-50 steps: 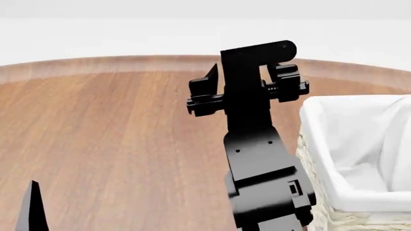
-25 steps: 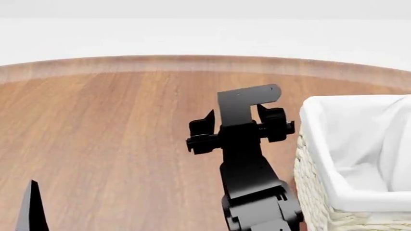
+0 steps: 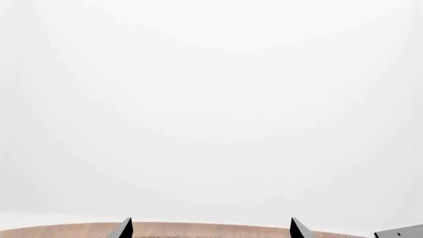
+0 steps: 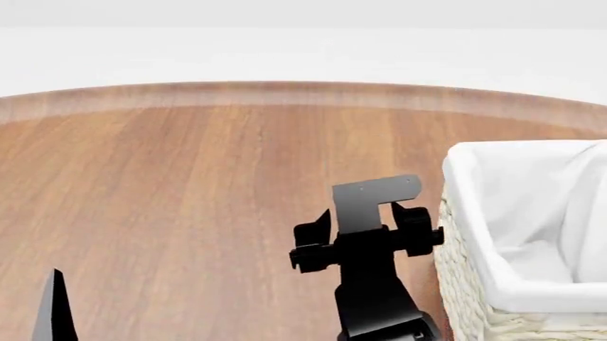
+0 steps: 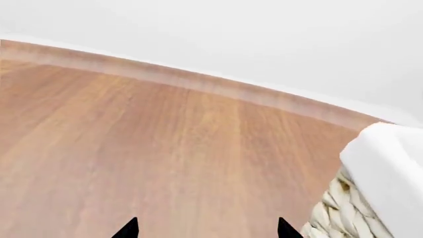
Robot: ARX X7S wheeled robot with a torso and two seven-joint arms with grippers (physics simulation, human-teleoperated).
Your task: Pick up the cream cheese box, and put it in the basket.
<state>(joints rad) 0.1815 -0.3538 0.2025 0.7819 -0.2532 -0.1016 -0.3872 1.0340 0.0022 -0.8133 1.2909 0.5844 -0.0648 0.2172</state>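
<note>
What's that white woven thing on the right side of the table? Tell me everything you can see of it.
It is the basket, squarish, with a cream-white woven wicker wall and a white cloth lining folded over its rim. It stands upright on the wooden table, at the right of the head view, which cuts off its right side and its base. The part of its inside that shows holds only cloth. The right gripper sits close beside its left wall; whether they touch cannot be told. The right wrist view shows its corner, cloth above wicker.
</note>
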